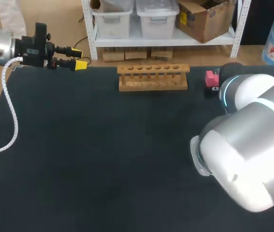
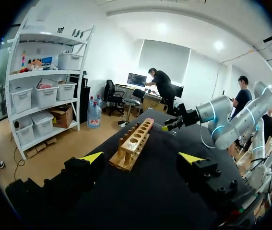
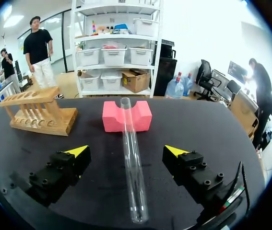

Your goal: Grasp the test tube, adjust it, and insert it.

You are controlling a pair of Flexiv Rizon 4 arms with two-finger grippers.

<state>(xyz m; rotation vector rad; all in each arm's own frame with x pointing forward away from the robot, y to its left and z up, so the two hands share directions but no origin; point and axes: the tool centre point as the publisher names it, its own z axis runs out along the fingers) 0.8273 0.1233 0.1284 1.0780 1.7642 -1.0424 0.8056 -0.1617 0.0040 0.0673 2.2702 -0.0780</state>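
Observation:
A clear glass test tube (image 3: 135, 187) lies on the black table, its far end resting in the notch of a pink foam block (image 3: 143, 120). My right gripper (image 3: 126, 151) is open, one finger on each side of the tube and neither touching it. In the head view my right arm (image 1: 252, 145) hides that gripper and the tube; only the pink block (image 1: 211, 78) shows. The wooden tube rack (image 1: 152, 77) stands at the table's far middle, with several empty holes. My left gripper (image 1: 78, 58) hangs open at the far left corner, aimed along the rack (image 2: 133, 143).
The black table (image 1: 103, 159) spreads wide between the arms. A white coiled cable (image 1: 12, 116) hangs from my left arm over the table's left side. In the left wrist view my right arm (image 2: 217, 115) stands beyond the rack's far end.

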